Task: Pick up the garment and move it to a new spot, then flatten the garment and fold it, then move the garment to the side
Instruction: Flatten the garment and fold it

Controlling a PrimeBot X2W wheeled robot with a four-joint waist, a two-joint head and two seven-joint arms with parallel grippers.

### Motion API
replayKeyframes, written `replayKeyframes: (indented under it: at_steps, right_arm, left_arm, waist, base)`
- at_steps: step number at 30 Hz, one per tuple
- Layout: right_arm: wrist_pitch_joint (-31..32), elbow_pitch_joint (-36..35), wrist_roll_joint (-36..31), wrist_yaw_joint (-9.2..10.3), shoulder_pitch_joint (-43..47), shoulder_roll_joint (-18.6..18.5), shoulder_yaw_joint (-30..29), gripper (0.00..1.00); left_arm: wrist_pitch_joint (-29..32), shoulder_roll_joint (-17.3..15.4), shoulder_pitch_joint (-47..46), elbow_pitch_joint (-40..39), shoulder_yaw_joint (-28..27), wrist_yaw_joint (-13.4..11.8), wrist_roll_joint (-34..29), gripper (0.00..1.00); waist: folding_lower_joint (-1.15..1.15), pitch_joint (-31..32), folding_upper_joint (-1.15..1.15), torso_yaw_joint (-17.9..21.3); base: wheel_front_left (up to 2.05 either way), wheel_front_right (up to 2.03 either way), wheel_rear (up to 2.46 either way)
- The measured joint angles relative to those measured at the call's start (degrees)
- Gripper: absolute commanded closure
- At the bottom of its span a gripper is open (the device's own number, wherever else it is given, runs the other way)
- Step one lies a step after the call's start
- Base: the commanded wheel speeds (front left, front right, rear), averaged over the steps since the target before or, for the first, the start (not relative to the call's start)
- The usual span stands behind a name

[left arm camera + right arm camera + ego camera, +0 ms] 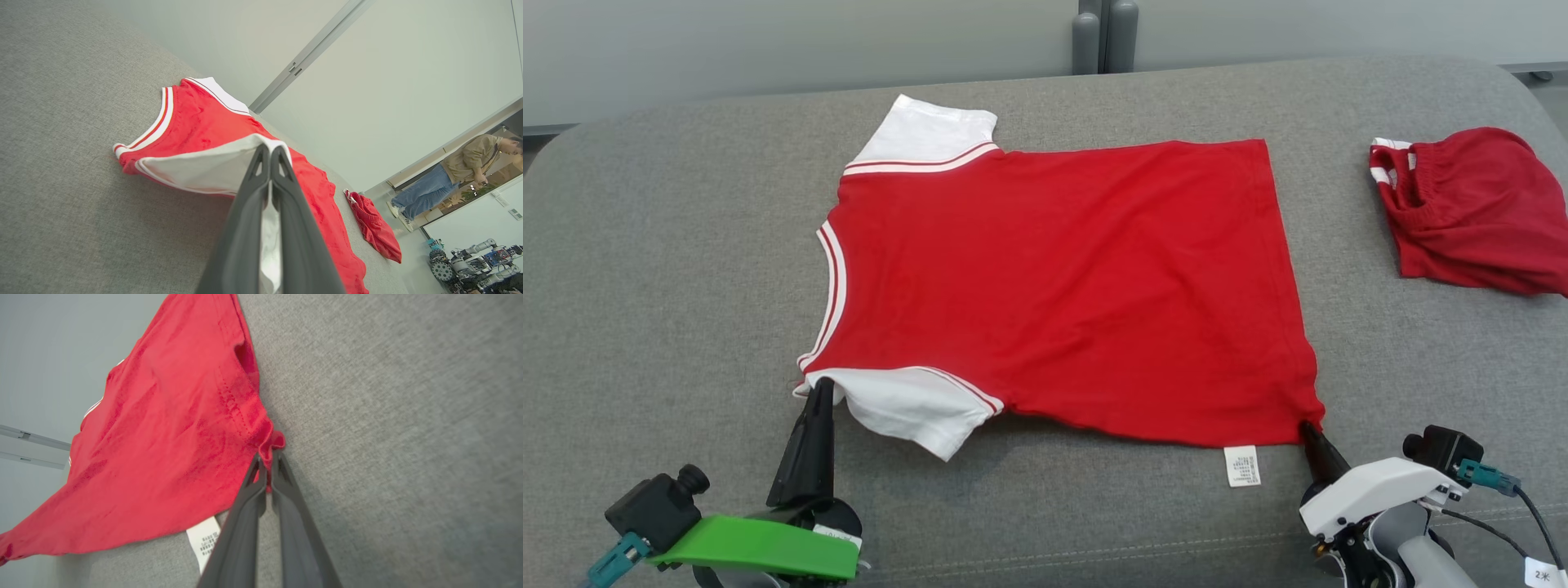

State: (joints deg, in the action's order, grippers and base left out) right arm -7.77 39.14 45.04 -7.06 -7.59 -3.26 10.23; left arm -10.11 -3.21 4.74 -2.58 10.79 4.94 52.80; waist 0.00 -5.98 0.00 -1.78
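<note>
The garment (1062, 286) is a red T-shirt with white sleeves, spread flat on the grey cushion, neck to the left and hem to the right. My left gripper (818, 388) is shut on the near white sleeve (204, 167) by the shoulder; white cloth shows between its fingers (261, 163). My right gripper (1308, 429) is shut on the shirt's near hem corner (267, 443), where red cloth bunches between the fingertips (255, 465). A white care label (1242, 465) sticks out from under the near edge.
A second red garment (1470, 208), crumpled with an elastic band, lies at the cushion's far right. The grey cushion (670, 269) has bare room left of and in front of the shirt. A person (453, 171) stands in the room beyond, near other robot gear (474, 261).
</note>
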Motion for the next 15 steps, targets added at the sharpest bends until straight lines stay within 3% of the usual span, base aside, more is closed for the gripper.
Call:
replayKeyframes:
  at_steps: [7, 15]
  right_arm:
    - [-1.35, -0.48, 0.40, 0.00, -0.77, -0.22, 0.57, 1.00]
    - [-1.77, -5.72, 0.57, 0.00, -1.51, -1.46, 4.10, 1.00]
  left_arm:
    - [-0.07, 0.00, -0.01, -0.64, 0.03, 0.00, 0.00, 1.00]
    - [-0.59, 0.02, 0.24, -0.98, 0.09, -0.24, 0.00, 1.00]
  waist:
    - [0.00, -0.13, 0.00, 0.30]
    - [0.00, -0.08, 0.00, 1.65]
  base:
    - [0.00, 0.00, 0.00]
    - [0.00, 0.00, 0.00]
